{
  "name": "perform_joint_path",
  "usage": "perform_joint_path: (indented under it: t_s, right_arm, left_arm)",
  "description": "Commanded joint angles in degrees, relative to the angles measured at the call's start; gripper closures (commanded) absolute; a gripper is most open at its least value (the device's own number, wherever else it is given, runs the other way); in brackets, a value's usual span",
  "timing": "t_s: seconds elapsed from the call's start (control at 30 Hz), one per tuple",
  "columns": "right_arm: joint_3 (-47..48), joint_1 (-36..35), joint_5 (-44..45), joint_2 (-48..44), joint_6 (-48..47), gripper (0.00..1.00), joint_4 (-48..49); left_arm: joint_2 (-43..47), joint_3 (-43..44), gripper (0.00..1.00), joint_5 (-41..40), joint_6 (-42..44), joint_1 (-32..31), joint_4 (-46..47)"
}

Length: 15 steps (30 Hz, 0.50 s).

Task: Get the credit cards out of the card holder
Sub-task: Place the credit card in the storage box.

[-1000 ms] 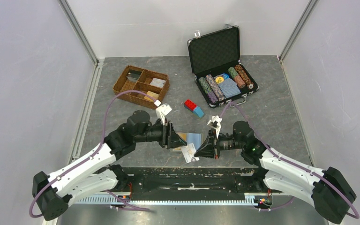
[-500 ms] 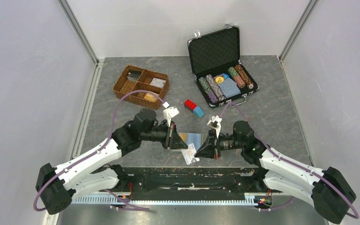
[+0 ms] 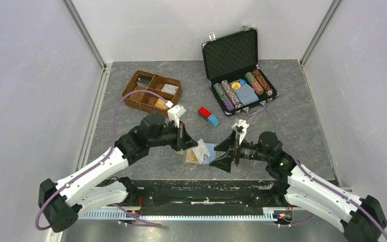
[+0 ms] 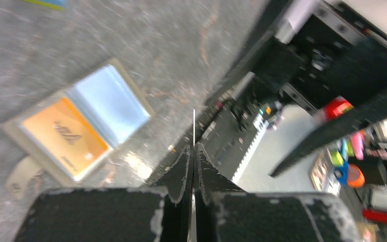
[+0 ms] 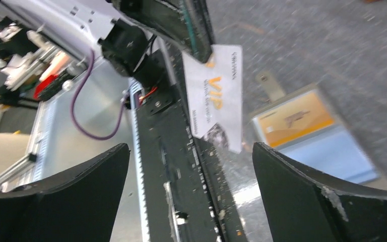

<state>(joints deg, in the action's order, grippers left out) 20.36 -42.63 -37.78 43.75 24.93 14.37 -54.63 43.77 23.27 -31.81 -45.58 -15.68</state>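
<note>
The card holder (image 3: 194,160) lies open on the table between my two grippers, with an orange-gold card (image 4: 63,136) and a light blue card (image 4: 111,103) in its slots. Its side tab (image 4: 22,174) sticks out. My left gripper (image 3: 190,143) is shut on a white card printed "VIP" (image 5: 216,106), held well above the holder. In the left wrist view that card shows edge-on (image 4: 194,128) between the closed left gripper (image 4: 194,146). To the right of the holder my right gripper (image 5: 190,151) stands wide open with nothing in it.
A brown wicker tray (image 3: 151,91) sits at the back left. An open black chip case (image 3: 239,70) stands at the back right. Red and blue bricks (image 3: 208,116) lie just beyond the holder. The black base rail (image 3: 201,191) runs along the near edge.
My left gripper closed on the white card and swung with it above the holder. My right gripper opened wide and shifted slightly.
</note>
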Motion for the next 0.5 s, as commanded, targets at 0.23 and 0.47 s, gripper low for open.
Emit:
perform_joint_path:
  t_s: [0.23, 0.47]
  right_arm:
    - [1.23, -0.12, 15.07, -8.58, -0.3, 0.02, -4.84]
    - [0.77, -0.08, 15.36, -7.32, -0.41, 0.02, -4.04]
  left_arm:
    - [-3.45, 4.76, 0.98, -10.83, -1.77, 25.82, 7.73]
    - [-14.82, 13.11, 0.98, -9.52, 1.65, 36.03, 13.72]
